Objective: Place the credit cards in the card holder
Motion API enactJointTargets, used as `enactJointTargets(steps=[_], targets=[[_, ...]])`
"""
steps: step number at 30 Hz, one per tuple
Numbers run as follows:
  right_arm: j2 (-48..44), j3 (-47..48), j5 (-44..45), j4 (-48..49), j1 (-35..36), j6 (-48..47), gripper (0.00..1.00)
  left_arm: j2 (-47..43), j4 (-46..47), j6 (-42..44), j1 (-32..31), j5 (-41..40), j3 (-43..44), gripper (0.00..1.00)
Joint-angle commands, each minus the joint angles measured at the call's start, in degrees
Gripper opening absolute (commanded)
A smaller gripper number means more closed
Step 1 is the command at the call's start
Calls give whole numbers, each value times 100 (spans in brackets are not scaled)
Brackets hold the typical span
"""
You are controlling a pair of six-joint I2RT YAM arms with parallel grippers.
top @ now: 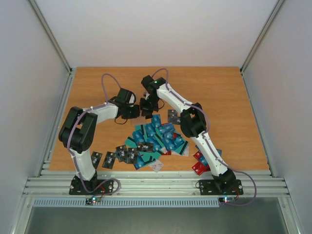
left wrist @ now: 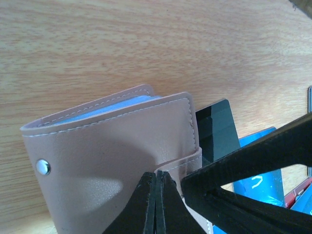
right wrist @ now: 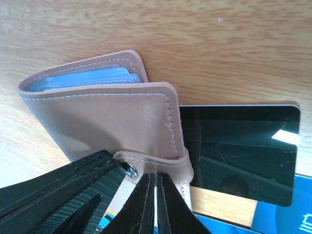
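On the table the credit cards lie in a loose heap between the arms, within easy reach. Behind the heap is the card holder. The left gripper is at the snap end of its strap and the right gripper pinches its snap strap, probably to spread it. A black card lies just beside it.

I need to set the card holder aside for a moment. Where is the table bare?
Bare wood: the table's far strip, and the right side beyond the right arm. Crowded: the blue card pile at centre front, the black cards by the left arm's base, the red cards beside the right arm.
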Motion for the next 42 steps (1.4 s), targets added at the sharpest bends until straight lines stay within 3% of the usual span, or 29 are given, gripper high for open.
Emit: enactJointTargets(steps=[1, 10, 23, 27, 31, 35, 40, 42], targets=[[464, -59, 511, -619, 269, -155, 5, 431, -2472, 369, -305, 205, -423, 1], [122, 367, 309, -469, 234, -345, 5, 157, -2944, 457, -309, -165, 264, 22], [-1149, -19, 328, -218, 23, -324, 5, -153, -3442, 585, -259, -269, 1030, 24], [-1380, -136, 300, -189, -2, -332, 5, -279, -3540, 599, -213, -57, 1197, 33], [-1678, -600, 340, 30, -99, -334, 5, -364, -3677, 649, -153, -24, 1240, 38], [-2032, -1327, 263, 398, -224, -370, 5, -628, -3695, 724, -113, 4, 993, 29], [-2763, -2428, -10, 1128, -380, -659, 6, -1134, -3688, 680, 64, 22, 726, 29], [-3319, -3124, -321, 1723, -537, -719, 12, -1360, -3675, 633, 183, 35, 717, 30]])
